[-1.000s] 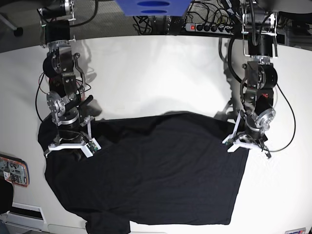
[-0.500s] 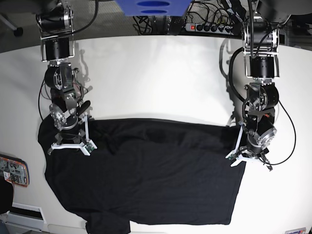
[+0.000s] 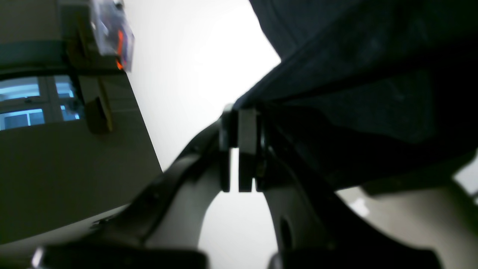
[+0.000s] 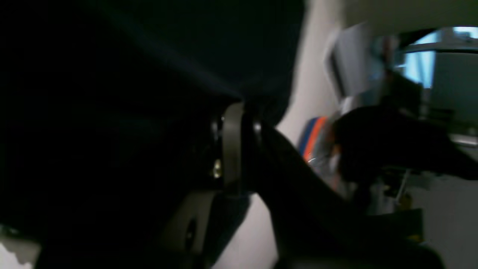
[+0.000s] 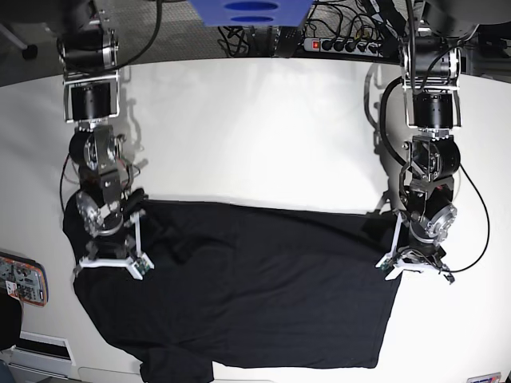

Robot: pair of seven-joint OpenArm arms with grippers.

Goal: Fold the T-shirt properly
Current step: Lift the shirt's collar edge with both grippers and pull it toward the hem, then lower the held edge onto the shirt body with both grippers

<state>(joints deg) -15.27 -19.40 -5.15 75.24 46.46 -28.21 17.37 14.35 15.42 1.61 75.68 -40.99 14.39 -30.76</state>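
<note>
The black T-shirt (image 5: 255, 295) lies spread over the near half of the white table (image 5: 255, 128), its far edge doubled over toward me. My left gripper (image 5: 413, 268) stands at the shirt's right corner in the base view. In the left wrist view that gripper (image 3: 236, 116) is shut, with the T-shirt (image 3: 354, 56) hem pinched at its tips. At the shirt's left side is my right gripper (image 5: 108, 263). The right wrist view shows this gripper (image 4: 233, 112) shut on dark T-shirt (image 4: 112, 93) cloth that fills most of the frame.
A power strip (image 5: 343, 44) with cables and a blue object (image 5: 247, 12) lie beyond the table's far edge. A coloured packet (image 5: 20, 279) sits at the left edge. The table's rounded near edge runs close under the shirt's bottom hem.
Both grippers have moved toward the near edge, carrying the shirt's far edge with them. The folded edge now lies lower in the base view and runs straighter.
</note>
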